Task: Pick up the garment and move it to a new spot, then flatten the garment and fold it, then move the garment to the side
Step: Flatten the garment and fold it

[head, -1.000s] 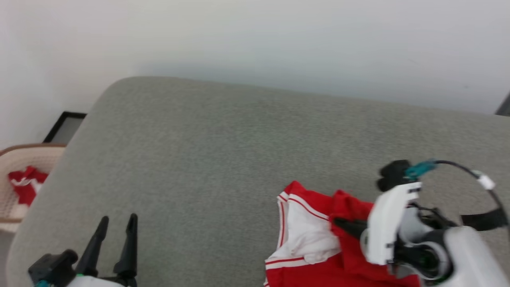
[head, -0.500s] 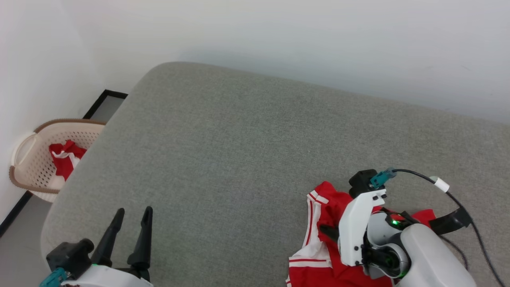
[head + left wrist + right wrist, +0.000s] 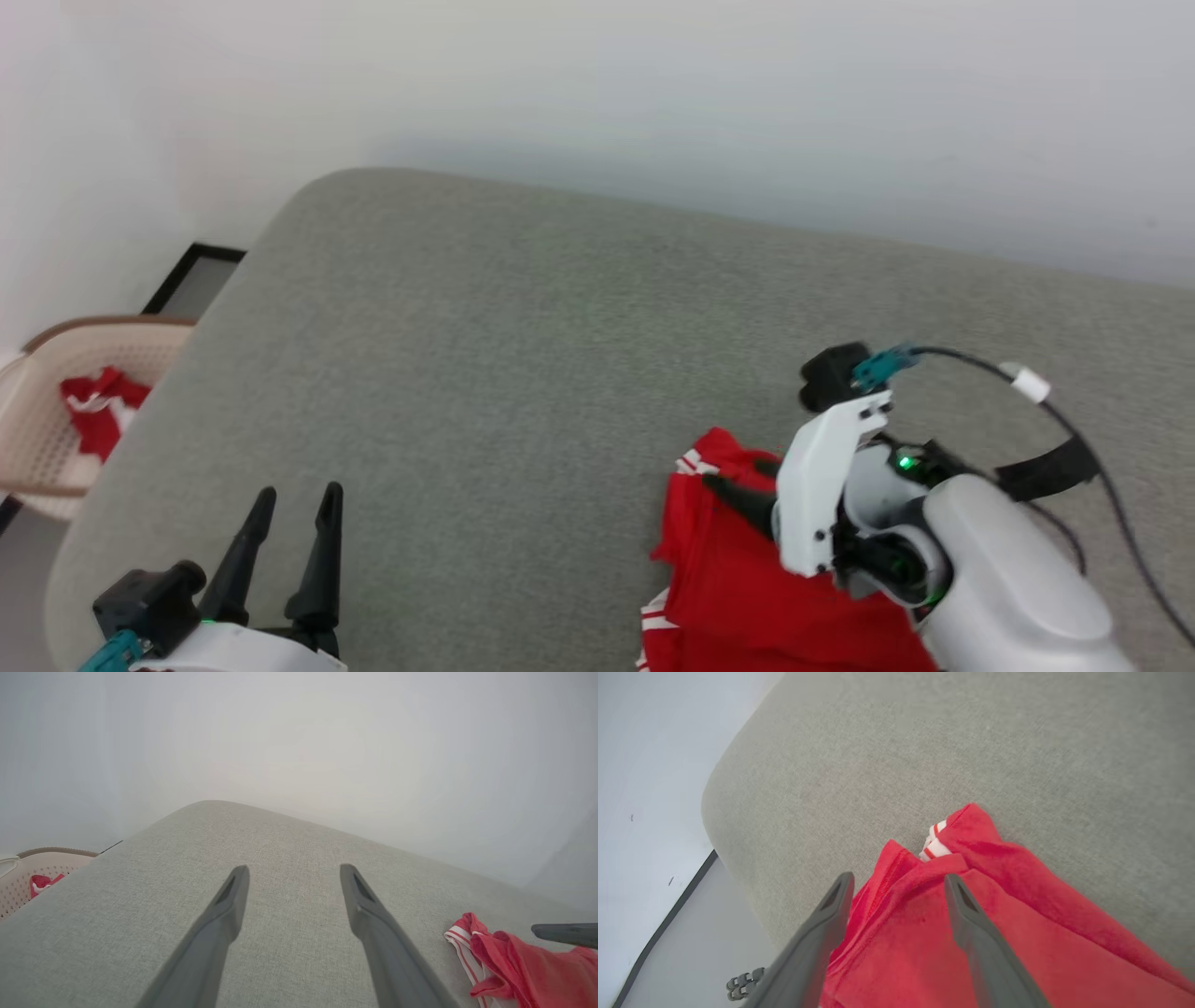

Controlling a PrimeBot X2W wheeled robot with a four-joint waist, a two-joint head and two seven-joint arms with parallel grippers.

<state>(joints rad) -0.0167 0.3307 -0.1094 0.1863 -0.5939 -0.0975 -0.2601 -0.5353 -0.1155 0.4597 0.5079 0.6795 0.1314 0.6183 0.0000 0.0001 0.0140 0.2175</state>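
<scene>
Garment (image 3: 1017, 933) beneath right hand (image 3: 899, 879), fingers (image 3: 966, 914) parted, wrist view.

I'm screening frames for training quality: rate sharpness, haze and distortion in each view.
Head view: slightly soft all over; the red jersey garment and the beige plastic laundry basket have smeared edges. Left wrist view: milky haze washes the garment to pink; the grey fabric-covered surface bulges from the wide lens. Right wrist view: clearest, cloth weave visible.
</scene>
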